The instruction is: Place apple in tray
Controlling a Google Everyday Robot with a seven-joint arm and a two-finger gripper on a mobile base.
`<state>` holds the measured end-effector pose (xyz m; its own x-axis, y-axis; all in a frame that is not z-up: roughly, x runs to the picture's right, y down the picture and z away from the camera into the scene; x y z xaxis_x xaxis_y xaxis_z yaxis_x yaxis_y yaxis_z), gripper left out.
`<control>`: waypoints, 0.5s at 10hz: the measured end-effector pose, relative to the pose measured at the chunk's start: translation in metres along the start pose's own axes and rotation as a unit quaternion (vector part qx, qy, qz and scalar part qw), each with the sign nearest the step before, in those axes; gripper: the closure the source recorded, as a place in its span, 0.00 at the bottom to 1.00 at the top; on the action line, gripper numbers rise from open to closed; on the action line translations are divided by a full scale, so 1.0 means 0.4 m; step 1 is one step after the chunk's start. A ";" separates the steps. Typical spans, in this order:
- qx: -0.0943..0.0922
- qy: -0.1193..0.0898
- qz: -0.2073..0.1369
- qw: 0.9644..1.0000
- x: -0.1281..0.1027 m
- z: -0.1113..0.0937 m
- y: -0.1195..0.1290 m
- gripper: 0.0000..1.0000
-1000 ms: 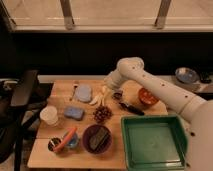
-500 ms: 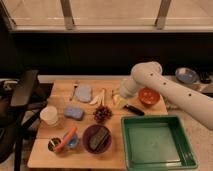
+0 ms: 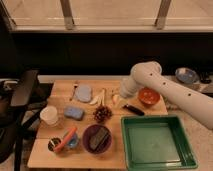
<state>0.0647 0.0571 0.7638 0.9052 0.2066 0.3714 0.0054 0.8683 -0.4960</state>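
My gripper (image 3: 120, 96) hangs from the white arm (image 3: 150, 80) that reaches in from the right. It is well above the wooden table, just left of the red-orange bowl (image 3: 149, 95). A small pale yellow round thing (image 3: 115, 99) sits at its tip; it may be the apple, mostly hidden by the gripper. I cannot tell whether it is held. The green tray (image 3: 186, 150) stands at the front right, nearer the camera than the gripper, with nothing in it.
On the table (image 3: 115, 156) are a purple bowl (image 3: 86, 141) holding a dark item, a carrot (image 3: 66, 139), a white cup (image 3: 49, 115), blue sponges (image 3: 74, 112), a dark cluster (image 3: 102, 113) and a black item (image 3: 134, 109). A black chair (image 3: 22, 95) stands at the left.
The arm swung right from over the table's middle to beside the red-orange bowl, and the gripper moved with it. In the last half second it has hardly moved.
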 end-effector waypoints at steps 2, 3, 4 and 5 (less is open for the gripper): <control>0.000 0.000 0.001 1.000 0.003 0.000 0.003 0.85; -0.001 -0.001 0.005 1.000 0.014 0.001 0.015 0.85; -0.001 -0.003 0.008 1.000 0.025 0.003 0.038 0.85; 0.000 -0.005 0.011 1.000 0.036 0.002 0.072 0.85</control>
<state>0.0777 0.0853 0.7556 0.9006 0.2295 0.3691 -0.0138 0.8639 -0.5035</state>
